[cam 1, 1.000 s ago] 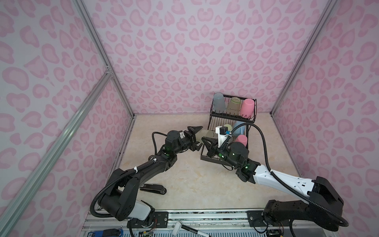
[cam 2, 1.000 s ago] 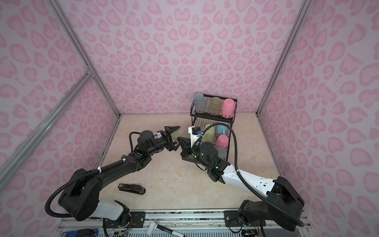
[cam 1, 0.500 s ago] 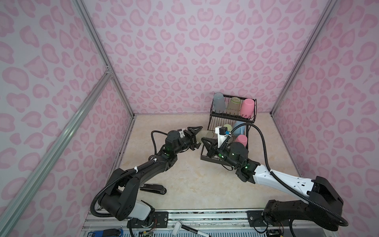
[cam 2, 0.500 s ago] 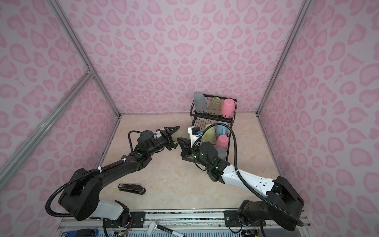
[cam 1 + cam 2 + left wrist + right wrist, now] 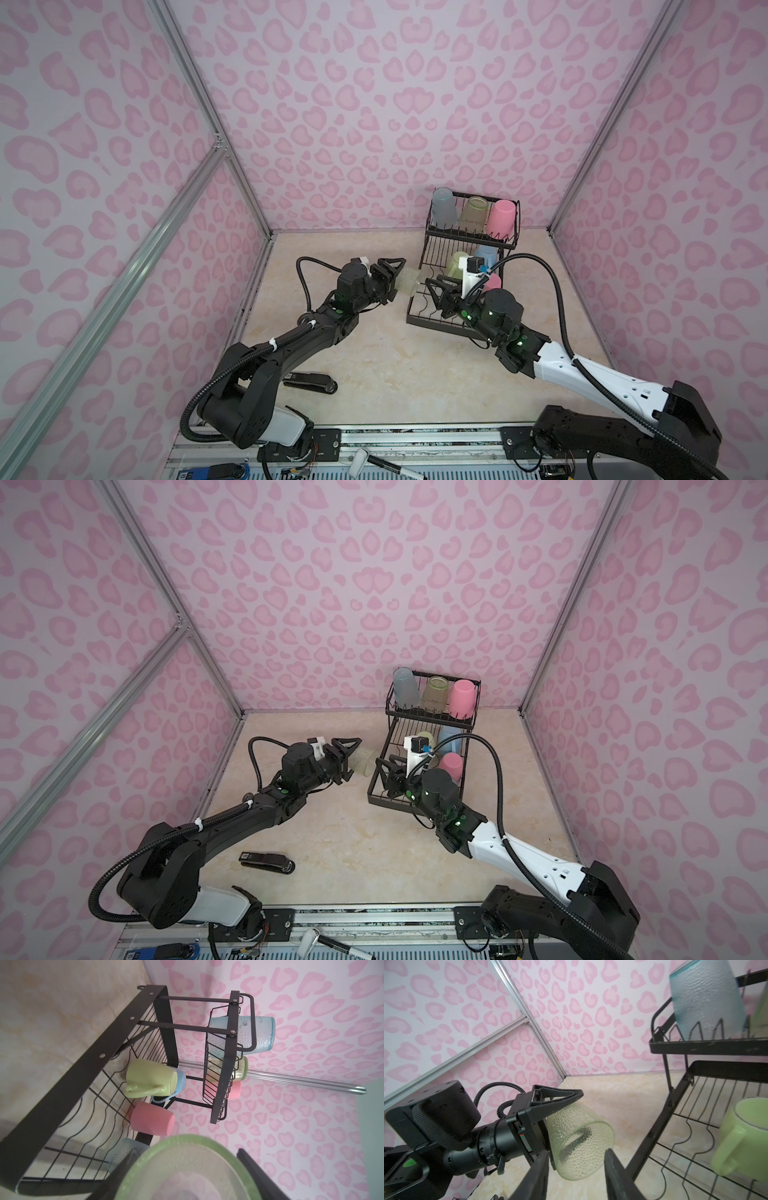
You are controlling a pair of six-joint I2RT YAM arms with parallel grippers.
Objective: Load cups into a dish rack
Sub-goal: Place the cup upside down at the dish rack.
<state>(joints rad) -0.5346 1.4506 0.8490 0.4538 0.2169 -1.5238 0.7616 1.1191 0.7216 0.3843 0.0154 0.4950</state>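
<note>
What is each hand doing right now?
Left hand: closed on the green tumbler, which it holds on its side.
Right hand: open, holding nothing, with its fingers apart near the tumbler's rim.

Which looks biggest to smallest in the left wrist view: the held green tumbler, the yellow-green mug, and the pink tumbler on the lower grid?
1. green tumbler, though it is right at the camera.
2. yellow-green mug.
3. lower pink tumbler, only slightly smaller than the mug.
</note>
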